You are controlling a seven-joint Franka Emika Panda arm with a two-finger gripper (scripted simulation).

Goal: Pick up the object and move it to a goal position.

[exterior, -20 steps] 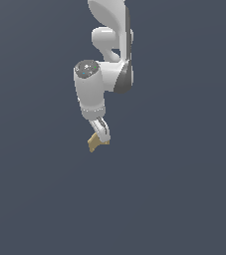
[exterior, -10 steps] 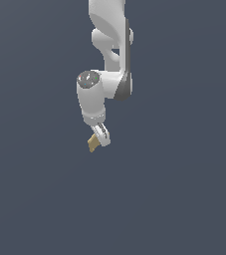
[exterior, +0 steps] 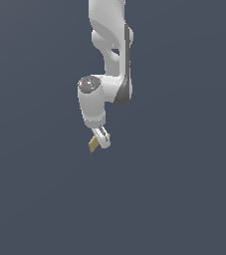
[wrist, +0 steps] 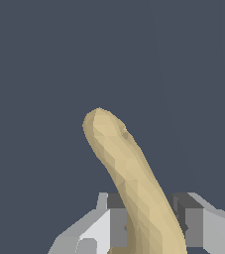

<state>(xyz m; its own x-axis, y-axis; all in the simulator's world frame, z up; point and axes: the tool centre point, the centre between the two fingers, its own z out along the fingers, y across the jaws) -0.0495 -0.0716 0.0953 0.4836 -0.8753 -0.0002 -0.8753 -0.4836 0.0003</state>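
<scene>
Exterior view: arm hangs from above, gripper (exterior: 101, 141) tilted, tan object (exterior: 93, 143) pinched at its tip against plain grey ground.
Wrist view: object (wrist: 129, 178), a long curved piece, clamped between both fingers (wrist: 118, 225).

Open grey space on every side of the pincer (exterior: 100, 142) and its clamped object (wrist: 134, 183), no obstacles

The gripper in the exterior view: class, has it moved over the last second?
Yes. The gripper, holding the object, has shifted slightly downward within the frame.
</scene>
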